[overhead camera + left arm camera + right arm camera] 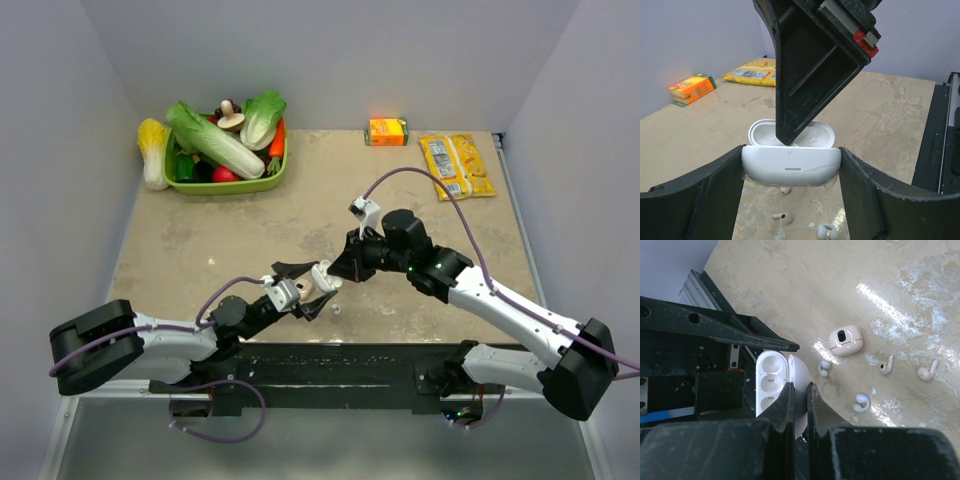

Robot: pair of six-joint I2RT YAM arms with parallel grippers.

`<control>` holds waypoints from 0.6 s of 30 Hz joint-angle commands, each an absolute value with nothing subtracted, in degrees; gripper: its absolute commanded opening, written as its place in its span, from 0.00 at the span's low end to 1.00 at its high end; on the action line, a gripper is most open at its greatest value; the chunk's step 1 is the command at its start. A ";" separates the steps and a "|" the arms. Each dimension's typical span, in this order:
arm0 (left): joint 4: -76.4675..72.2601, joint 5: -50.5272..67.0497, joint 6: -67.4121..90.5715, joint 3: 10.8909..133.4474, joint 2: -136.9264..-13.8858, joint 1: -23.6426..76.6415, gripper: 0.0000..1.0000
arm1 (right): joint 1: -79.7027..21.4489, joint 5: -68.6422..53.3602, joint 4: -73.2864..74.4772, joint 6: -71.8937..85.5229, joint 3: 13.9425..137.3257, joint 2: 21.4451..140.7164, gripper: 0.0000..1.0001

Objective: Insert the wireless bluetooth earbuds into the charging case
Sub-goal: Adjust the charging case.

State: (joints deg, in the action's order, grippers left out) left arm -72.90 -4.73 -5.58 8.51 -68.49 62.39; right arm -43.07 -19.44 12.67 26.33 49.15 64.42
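Note:
My left gripper (791, 172) is shut on the white charging case (790, 166) and holds it above the table, lid open behind. In the top view the left gripper (305, 290) and the right gripper (338, 272) meet at the case (322, 278). My right gripper (800, 390) is shut on the open lid (801, 375); the empty wells (771, 385) show beside it. Several pale earbuds lie on the table: two with stems (885, 366) (926, 372) and two clip-shaped (824, 368) (860, 402). Some also show under the case in the left wrist view (782, 216).
A closed pale pink case (845, 340) lies near the earbuds. A green basket (225, 187) of vegetables stands at the back left, with an orange box (388, 131) and yellow packets (457, 166) at the back right. A black strip (330, 365) runs along the near edge.

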 commanded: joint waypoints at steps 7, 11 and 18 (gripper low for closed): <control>-64.53 -10.98 3.16 17.92 -69.08 62.49 0.95 | -43.77 -5.19 20.56 16.70 55.54 56.87 0.00; -60.74 -10.99 5.88 19.16 -70.14 62.49 1.00 | -43.95 -1.59 21.53 15.82 56.16 55.55 0.00; -53.89 -9.76 8.43 20.74 -67.77 62.23 1.00 | -45.44 5.53 20.13 12.93 54.76 51.42 0.00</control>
State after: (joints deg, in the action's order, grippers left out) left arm -58.67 -10.28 5.37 17.72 -69.93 62.57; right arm -44.34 -1.10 21.61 16.78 54.08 55.20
